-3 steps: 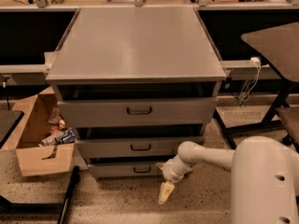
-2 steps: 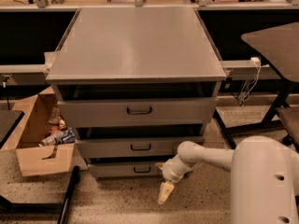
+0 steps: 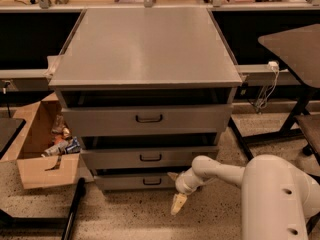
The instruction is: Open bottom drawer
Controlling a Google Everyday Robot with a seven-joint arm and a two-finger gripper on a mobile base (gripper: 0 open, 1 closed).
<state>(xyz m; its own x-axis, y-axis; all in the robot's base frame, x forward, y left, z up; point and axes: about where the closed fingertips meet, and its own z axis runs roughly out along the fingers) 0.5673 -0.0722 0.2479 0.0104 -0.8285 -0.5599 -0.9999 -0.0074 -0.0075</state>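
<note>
The grey metal cabinet has three drawer fronts. The bottom drawer [image 3: 135,182] is the slimmest, lowest one, with a small dark loop handle [image 3: 151,182] at its centre. Its front sits slightly forward of the cabinet body. My gripper [image 3: 177,202] hangs from the white arm just right of and below that handle, near the floor, with its tan fingertips [image 3: 178,203] pointing down. It does not touch the handle.
The middle drawer [image 3: 150,157] and top drawer [image 3: 147,119] sit above. An open cardboard box [image 3: 42,149] with litter stands at the left. A dark table [image 3: 295,49] and its legs stand at the right. My white base [image 3: 277,199] fills the lower right.
The gripper and arm have barely moved; the drawers look the same.
</note>
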